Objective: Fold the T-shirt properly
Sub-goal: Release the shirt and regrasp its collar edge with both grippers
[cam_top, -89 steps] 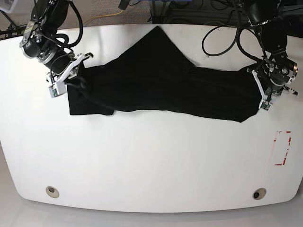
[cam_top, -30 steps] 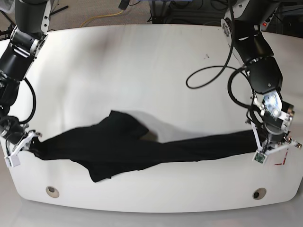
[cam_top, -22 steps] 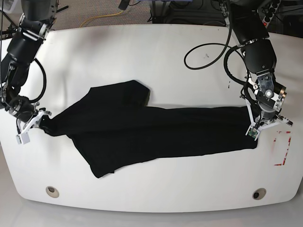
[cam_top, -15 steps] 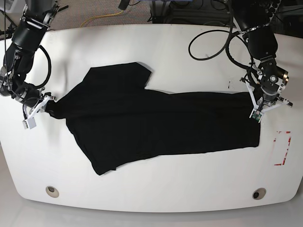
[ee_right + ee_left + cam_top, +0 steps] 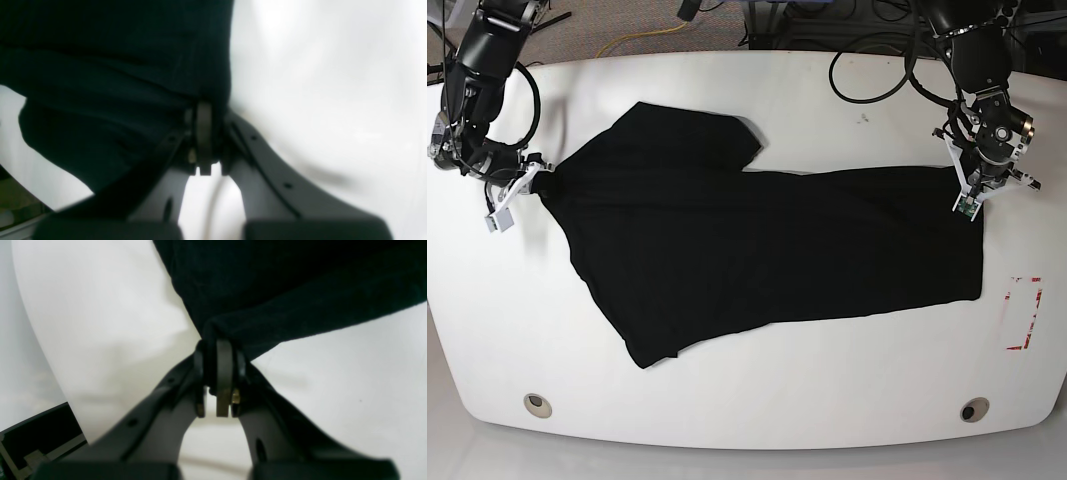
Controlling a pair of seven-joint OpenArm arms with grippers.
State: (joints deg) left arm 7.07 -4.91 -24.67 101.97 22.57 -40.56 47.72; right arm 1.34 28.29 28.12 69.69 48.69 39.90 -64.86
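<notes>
stretching: both arms hold the t-shirt (image 5: 757, 250) by opposite ends, so the cloth is spread wide across the table (image 5: 747, 400) instead of bunched.
t-shirt place: it lies mostly flat on the middle of the table, reaching from the gripper on the base view's left to the one on its right, one sleeve pointing to the far side and a corner trailing toward the near edge.
left gripper (image 5: 968, 195): on the base view's right, jaws pressed together on a pinch of the shirt's edge; the left wrist view shows black cloth (image 5: 213, 330) caught between the pads.
right gripper (image 5: 527, 183): on the base view's left, jaws likewise clamped on a gathered point of cloth (image 5: 200, 96), which draws the fabric into a taut cone there.
why held so: gripping two far-apart points likely keeps tension, smoothing wrinkles before any fold.
state of the job: judged early; the shirt lies skewed and no neat fold shows yet.
risk: the thin pinches could slip if pulled harder.
other marks: a red outline (image 5: 1025, 312) sits near the table's edge, apart from the shirt.
</notes>
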